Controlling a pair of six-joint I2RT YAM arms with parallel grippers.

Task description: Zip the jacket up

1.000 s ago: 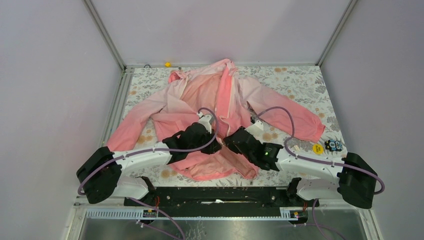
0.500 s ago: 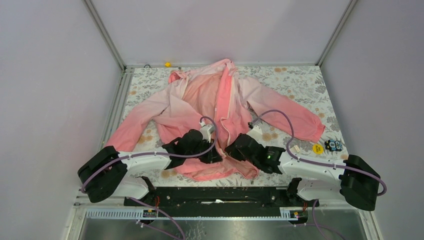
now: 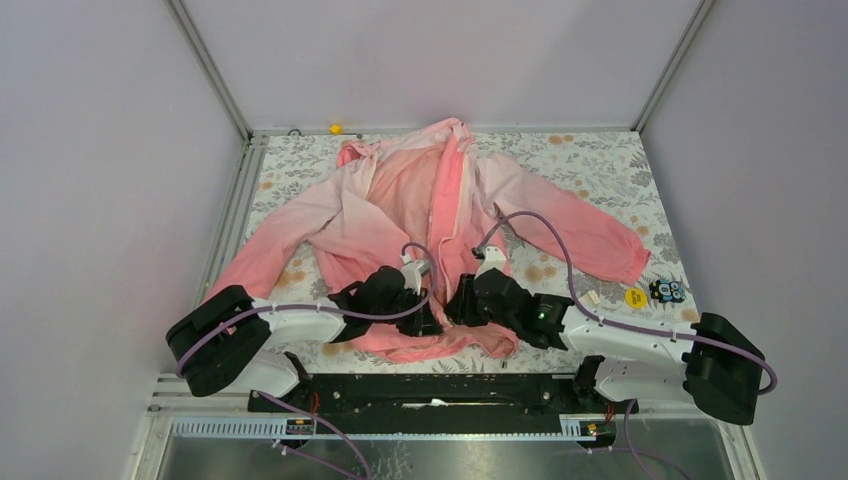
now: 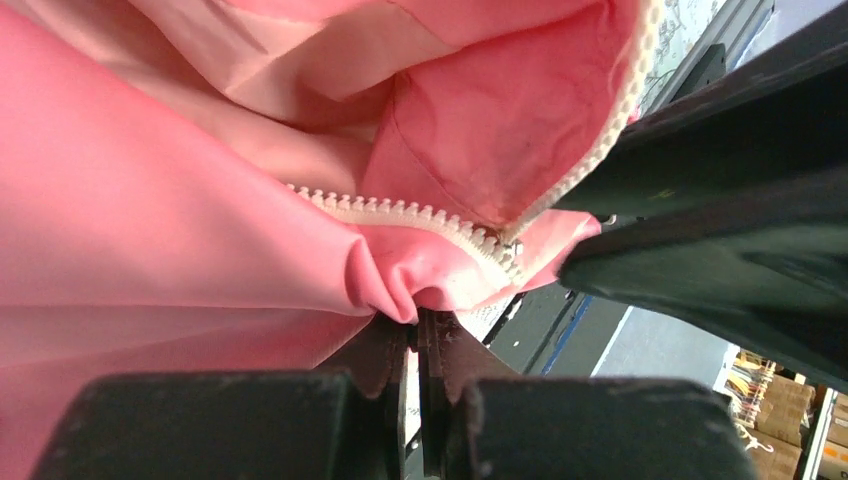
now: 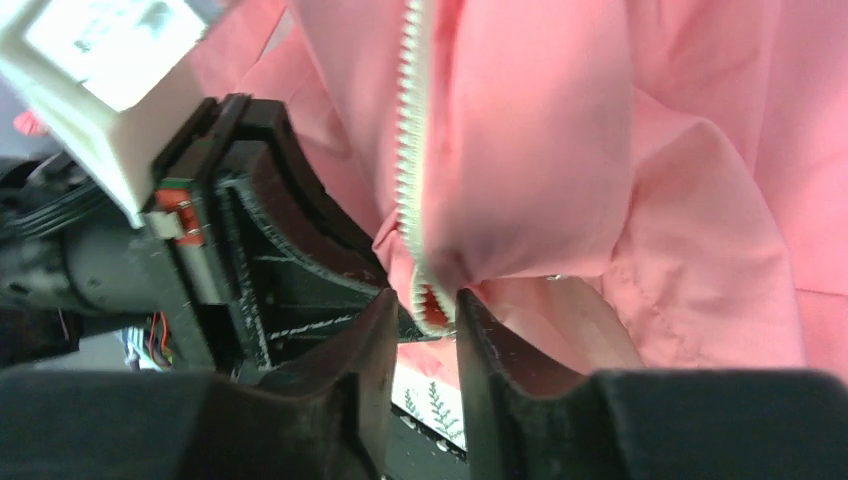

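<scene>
The pink jacket (image 3: 400,200) lies spread open on the floral table, collar at the back, hem toward the arms. My left gripper (image 3: 428,318) is at the hem near the middle. In the left wrist view the gripper (image 4: 417,318) is shut on a pinched fold of the coral hem, just below the white zipper teeth (image 4: 400,212). My right gripper (image 3: 460,305) sits close beside it. In the right wrist view its fingers (image 5: 425,300) stand a little apart. The folded bottom end of the other zipper edge (image 5: 408,150) hangs between them, with a gap on the left side.
A yellow round disc (image 3: 634,297) and a small dark object (image 3: 667,290) lie at the table's right edge. A tiny yellow piece (image 3: 335,128) sits at the back rim. The black base rail (image 3: 430,385) runs along the near edge, with walls on three sides.
Both grippers have drawn the hem toward the near edge. The right gripper has moved toward the near edge, close to the left one, and its jaws have parted. The left stays shut.
</scene>
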